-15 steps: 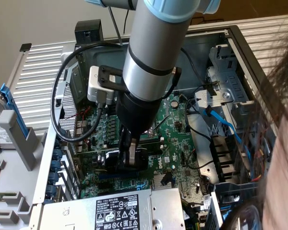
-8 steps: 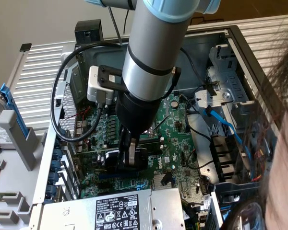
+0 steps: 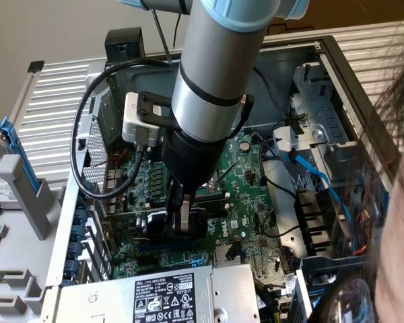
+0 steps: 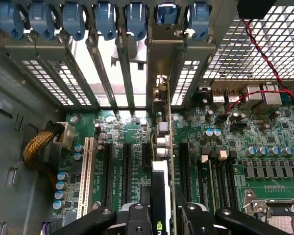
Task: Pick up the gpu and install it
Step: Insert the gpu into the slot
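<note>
The black claw (image 3: 182,217) is clamped on the gpu (image 4: 160,186), a small green card with a black cooler block and a silver bracket. It stands on edge over the large green motherboard (image 4: 264,137), bracket end toward that board's rear edge.

gripper (image 4: 160,223) clamps gpu (image 4: 162,142) | gpu edge-on, upright | among motherboard (image 4: 245,147) slots

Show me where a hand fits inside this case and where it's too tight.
Free: the bare case wall beside the braided cable, and the empty slots between the white slot and the graphics card. Crowded: around the end effector gripping that card, and the drive cage with its blue cable.
</note>
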`<state>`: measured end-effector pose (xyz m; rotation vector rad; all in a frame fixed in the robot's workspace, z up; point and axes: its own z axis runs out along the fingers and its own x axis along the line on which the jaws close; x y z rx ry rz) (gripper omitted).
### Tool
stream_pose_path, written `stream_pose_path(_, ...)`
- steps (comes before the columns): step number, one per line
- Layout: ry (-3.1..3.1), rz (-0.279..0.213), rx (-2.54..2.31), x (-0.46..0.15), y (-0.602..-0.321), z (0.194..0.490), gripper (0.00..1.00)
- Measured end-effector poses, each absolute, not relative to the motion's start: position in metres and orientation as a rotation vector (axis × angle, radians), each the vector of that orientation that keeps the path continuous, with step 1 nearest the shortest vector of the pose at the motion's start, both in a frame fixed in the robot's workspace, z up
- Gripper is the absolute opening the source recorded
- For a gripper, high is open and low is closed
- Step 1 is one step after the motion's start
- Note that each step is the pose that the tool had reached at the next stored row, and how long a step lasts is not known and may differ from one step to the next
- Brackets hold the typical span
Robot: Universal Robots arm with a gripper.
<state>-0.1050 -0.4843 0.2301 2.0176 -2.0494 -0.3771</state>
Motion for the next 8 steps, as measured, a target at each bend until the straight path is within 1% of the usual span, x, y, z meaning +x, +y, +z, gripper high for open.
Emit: stream_pose_path(8, -2.054, -0.375, 2.025, -0.1101, -0.4841, 0.2279, 0.29)
